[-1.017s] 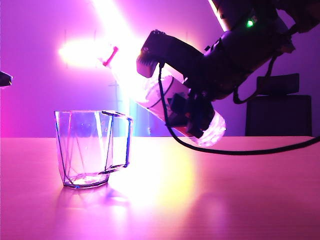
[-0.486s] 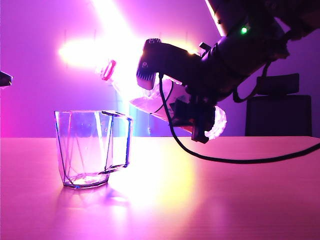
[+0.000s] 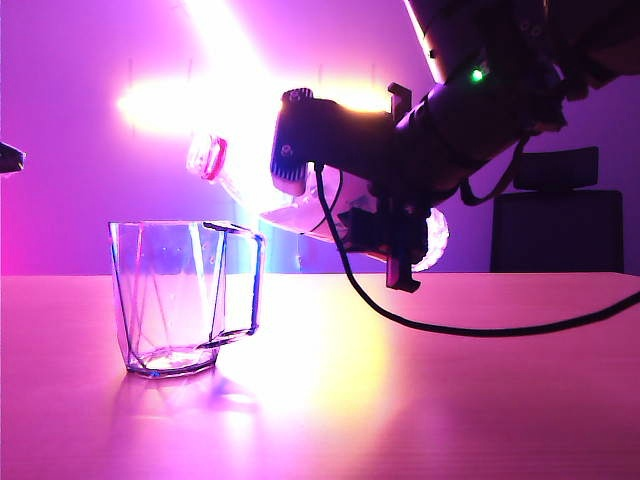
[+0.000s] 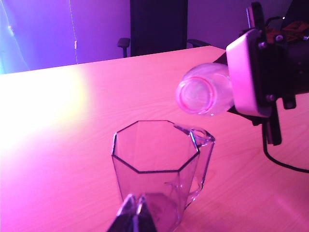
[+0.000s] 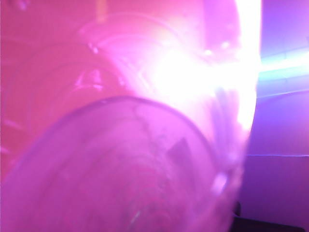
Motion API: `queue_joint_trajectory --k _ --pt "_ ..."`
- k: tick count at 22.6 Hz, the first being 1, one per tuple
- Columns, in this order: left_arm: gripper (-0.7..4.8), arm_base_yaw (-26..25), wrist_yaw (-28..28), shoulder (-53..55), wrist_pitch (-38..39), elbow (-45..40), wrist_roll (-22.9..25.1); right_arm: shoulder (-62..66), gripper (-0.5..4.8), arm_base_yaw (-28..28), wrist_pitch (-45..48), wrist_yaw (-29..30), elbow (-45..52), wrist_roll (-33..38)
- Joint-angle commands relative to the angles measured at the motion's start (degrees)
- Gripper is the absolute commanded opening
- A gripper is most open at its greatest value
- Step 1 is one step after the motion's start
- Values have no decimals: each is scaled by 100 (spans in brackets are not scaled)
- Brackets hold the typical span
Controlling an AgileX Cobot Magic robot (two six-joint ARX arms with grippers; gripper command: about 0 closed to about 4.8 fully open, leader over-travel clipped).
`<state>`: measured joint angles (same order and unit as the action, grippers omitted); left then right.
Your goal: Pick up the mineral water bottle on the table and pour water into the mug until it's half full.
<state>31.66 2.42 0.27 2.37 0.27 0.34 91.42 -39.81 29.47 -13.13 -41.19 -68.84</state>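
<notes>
Now the right pincer (image 3: 385, 225), clamped round the body of the mineral water bottle (image 3: 300, 205) at centre frame in the exterior view, has tipped it flatter than a second ago, its neck lower and nearer the mug (image 3: 185, 297), which stands on the table (image 3: 450, 400) at lower left. From the left wrist view the bottle (image 4: 205, 89) shows its open mouth just above the mug (image 4: 157, 169) rim, while the left pincer (image 4: 136, 212), its tips together and holding nothing, hangs at the bottom edge. The right wrist view gives only a blurred close-up of clear plastic.
</notes>
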Motion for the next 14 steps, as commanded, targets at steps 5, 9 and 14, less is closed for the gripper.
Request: queue_joint_trajectory --k 5,9,14 --pt "-2 2 22 7 -72 24 -15 -26 237 -11 509 -114 -125 -365" --pt "-2 2 22 7 -72 24 -15 9 237 -11 509 -114 -131 -540" --pt "-2 2 22 7 -72 24 -15 234 237 -11 507 -291 -472 -643"
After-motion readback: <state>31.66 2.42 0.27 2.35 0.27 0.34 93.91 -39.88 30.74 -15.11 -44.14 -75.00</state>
